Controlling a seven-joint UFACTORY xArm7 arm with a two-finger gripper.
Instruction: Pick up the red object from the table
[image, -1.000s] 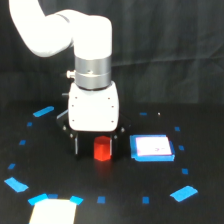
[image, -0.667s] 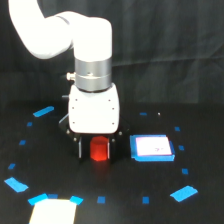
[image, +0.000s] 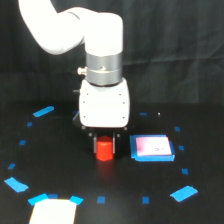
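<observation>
— Where do we see the red block (image: 104, 150)?

— Near the middle of the black worktop (image: 60, 165), just left of the white pad with the blue edge (image: 152, 148).

— And our fingers (image: 104, 146)?

— They stand on either side of the block, close against it. We cannot tell whether they grip it or whether it is off the worktop.

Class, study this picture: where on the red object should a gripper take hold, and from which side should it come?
Grip the red object across its upright side walls, coming straight down from above. It stands stubby and upright on the table, narrower than the gripper, whose fingers already flank it. The white pad lies apart, on the exterior view's right.
</observation>
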